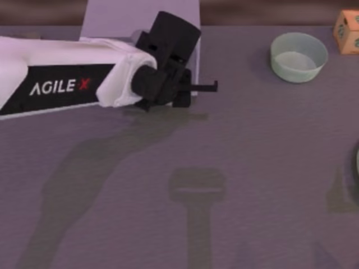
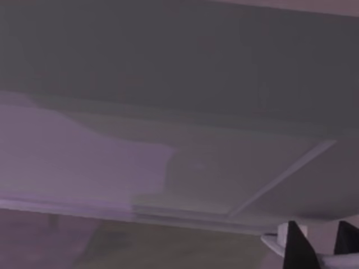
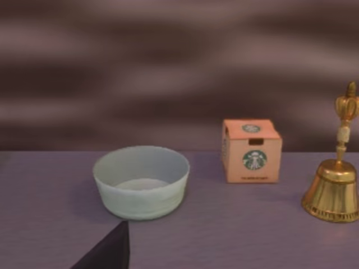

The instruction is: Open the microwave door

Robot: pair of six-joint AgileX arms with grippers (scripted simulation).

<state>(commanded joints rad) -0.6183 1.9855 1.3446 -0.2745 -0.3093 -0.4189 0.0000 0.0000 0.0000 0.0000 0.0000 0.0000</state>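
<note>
At the tabletop's (image 1: 252,168) far edge, the left hand (image 1: 196,89) reaches against the microwave's (image 1: 112,17) front — whether its fingers grip anything cannot be told. Its wrist view is filled by the microwave door (image 2: 185,73). Right of it sit a pale bowl (image 1: 298,56) and a small carton (image 1: 348,31).

The microwave (image 1: 140,17) stands at the rear of the worktop (image 1: 258,168), left of centre. The left arm reaches in from the left, its gripper (image 1: 196,89) at the microwave's front. A bowl (image 1: 298,56) sits at rear right; a carton (image 1: 346,31) lies right of it, a bell (image 3: 335,185) farther right.
</note>
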